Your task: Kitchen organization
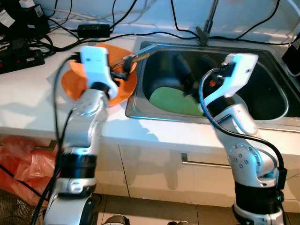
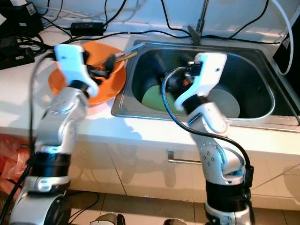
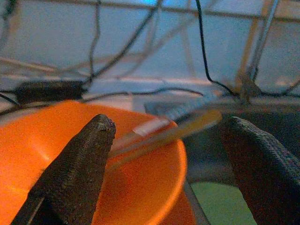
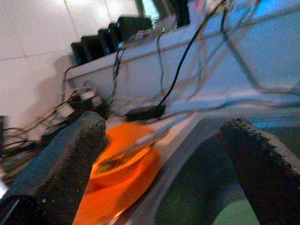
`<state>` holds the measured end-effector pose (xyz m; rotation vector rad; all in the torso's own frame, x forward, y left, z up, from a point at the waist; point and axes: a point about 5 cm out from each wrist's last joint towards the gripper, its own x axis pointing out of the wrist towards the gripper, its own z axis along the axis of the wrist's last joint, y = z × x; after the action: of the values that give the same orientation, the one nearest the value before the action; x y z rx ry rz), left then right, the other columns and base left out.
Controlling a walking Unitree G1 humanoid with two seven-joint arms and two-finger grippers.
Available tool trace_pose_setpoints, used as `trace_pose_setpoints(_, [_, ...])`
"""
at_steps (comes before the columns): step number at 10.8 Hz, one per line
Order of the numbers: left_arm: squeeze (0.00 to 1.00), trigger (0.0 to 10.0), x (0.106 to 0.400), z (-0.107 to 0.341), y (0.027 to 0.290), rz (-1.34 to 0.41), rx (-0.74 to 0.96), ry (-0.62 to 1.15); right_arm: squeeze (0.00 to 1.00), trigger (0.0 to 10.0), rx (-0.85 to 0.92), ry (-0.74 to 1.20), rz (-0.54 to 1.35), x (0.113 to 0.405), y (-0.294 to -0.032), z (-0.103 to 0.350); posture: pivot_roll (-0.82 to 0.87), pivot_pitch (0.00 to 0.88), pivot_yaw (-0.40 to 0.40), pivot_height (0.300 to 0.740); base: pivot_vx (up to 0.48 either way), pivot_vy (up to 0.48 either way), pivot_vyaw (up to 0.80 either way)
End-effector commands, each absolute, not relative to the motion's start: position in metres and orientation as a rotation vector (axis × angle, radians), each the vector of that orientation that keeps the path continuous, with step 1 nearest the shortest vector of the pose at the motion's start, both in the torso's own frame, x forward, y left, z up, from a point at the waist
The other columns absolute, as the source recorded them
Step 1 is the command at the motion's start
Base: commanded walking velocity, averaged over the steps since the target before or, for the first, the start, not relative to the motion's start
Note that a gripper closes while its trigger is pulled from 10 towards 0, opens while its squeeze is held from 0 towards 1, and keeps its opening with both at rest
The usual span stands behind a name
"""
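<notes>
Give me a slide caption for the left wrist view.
Open left gripper hovers over an orange bowl holding utensils, beside the sink.

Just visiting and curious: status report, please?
Left gripper open over orange bowl holding utensils. Right gripper open over sink, above green plate. Cables behind; nothing blocking.
</notes>
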<state>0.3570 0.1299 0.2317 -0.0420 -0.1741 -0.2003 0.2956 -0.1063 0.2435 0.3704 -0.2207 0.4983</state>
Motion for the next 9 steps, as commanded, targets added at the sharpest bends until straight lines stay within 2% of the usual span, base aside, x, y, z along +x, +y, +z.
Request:
trace_pose_setpoints(1, [0.0, 10.0, 0.358, 0.231, 0.125, -0.229, -0.039, -0.161, 0.0, 10.0, 0.39, -0.208, 0.5, 0.291, -0.109, 0.244, 0.07, 0.148, 0.006, 0.74, 0.0, 0.0, 0.0])
trace_pose_setpoints(4, [0.0, 10.0, 0.371, 0.219, 0.108, -0.292, -0.057, -0.108, 0.0, 10.0, 0.358, -0.094, 0.547, 0.278, -0.105, 0.225, 0.05, 0.169, 0.013, 0.74, 0.0, 0.0, 0.0])
trace_pose_setpoints(6, [0.0, 10.0, 0.382, 0.235, 0.097, -0.307, -0.022, -0.159, 0.0, 10.0, 0.376, -0.082, 0.657, 0.263, -0.094, 0.231, 0.02, 0.185, 0.012, 0.74, 0.0, 0.0, 0.0])
trace_pose_setpoints(9, [0.0, 10.0, 0.384, 0.239, 0.107, -0.278, 0.016, -0.174, 0.0, 10.0, 0.374, -0.077, 0.662, 0.259, -0.097, 0.231, 0.01, 0.188, 0.014, 0.74, 0.0, 0.0, 0.0])
